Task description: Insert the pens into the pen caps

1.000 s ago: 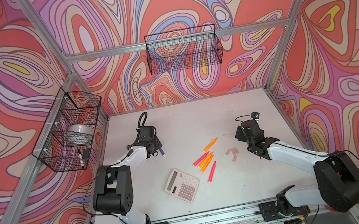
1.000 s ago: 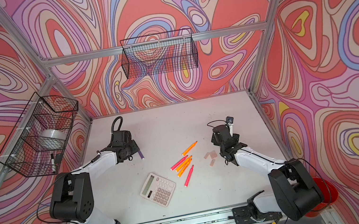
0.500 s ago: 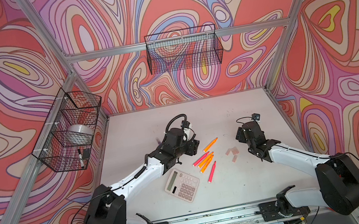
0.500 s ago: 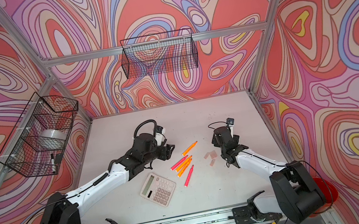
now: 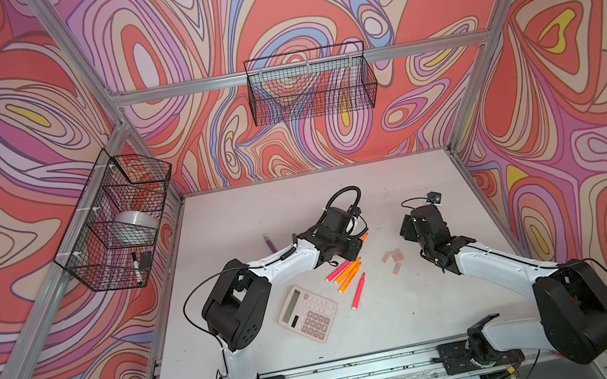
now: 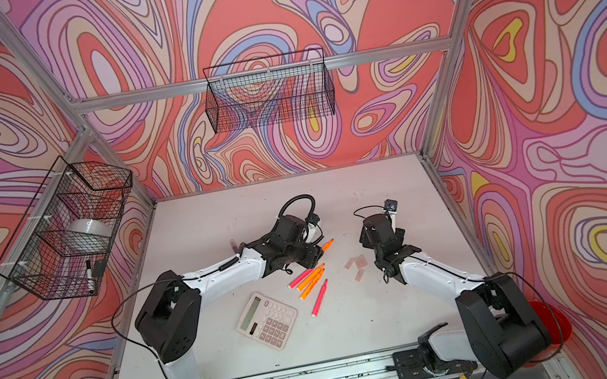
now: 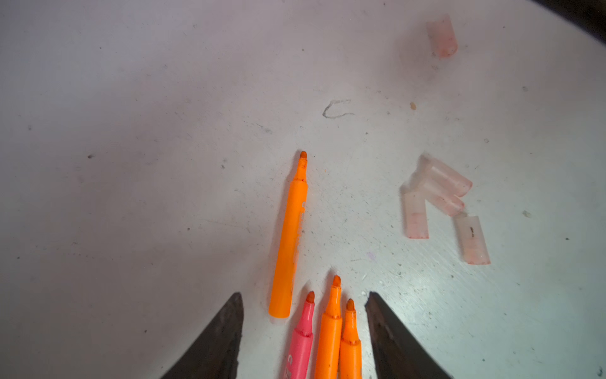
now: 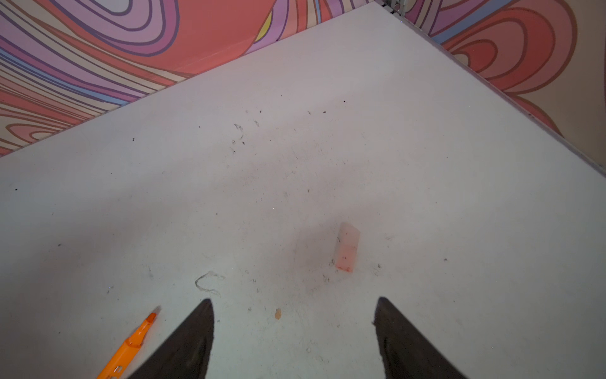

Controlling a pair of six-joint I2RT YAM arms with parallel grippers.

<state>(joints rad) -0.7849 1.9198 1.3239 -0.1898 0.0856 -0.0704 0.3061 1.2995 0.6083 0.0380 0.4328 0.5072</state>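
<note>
Pens [image 7: 329, 328] bunched, so I'm centring left gripper [image 7: 304, 295], wide and empty, on the stray orange pen [image 7: 288, 239]; right gripper [image 8: 294, 299], likewise gaping empty, is squaring to lone cap [image 8: 346, 247].

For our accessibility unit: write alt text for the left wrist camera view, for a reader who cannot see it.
The open left gripper frames the tips of a pink pen and two orange pens lying side by side on a white table. A third orange pen lies beside them; four pale pen caps cluster nearby, a fifth cap apart.
</note>
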